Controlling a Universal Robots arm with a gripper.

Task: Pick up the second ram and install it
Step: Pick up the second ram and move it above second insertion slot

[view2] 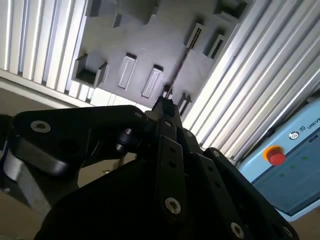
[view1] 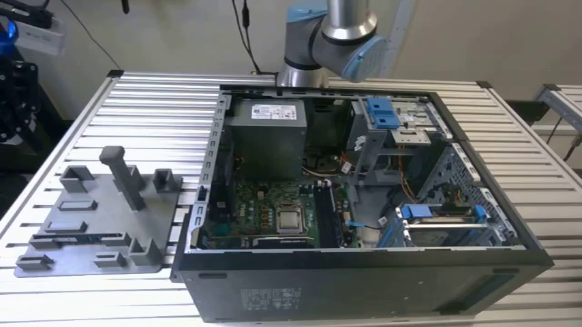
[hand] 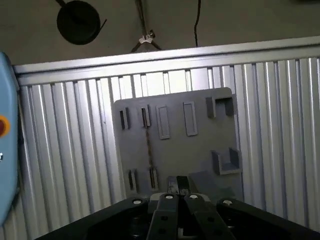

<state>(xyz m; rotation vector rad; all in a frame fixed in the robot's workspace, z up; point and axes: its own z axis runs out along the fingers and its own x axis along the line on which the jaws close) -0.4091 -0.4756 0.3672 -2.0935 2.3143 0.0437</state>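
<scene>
The second ram [hand: 148, 145] is a thin dark stick standing on edge in the holders of the grey tray [hand: 200, 150]. In the second wrist view the ram [view2: 182, 62] runs as a narrow line across the tray [view2: 145, 40]. In the exterior view the ram [view1: 84, 238] lies low on the tray [view1: 100, 204], at the exterior view's left. My gripper [hand: 178, 184] hangs well above the tray, close to the ram's near end in both wrist views. Its fingers are shut together with nothing between them. The gripper [view2: 165, 102] touches nothing.
An open computer case [view1: 364, 266] stands at the exterior view's right of the tray, its motherboard [view1: 272, 211] and blue drive bays exposed. The arm [view1: 328, 34] rises behind the case. A blue box with a red button [view2: 280, 165] sits beyond the ribbed table [hand: 280, 125].
</scene>
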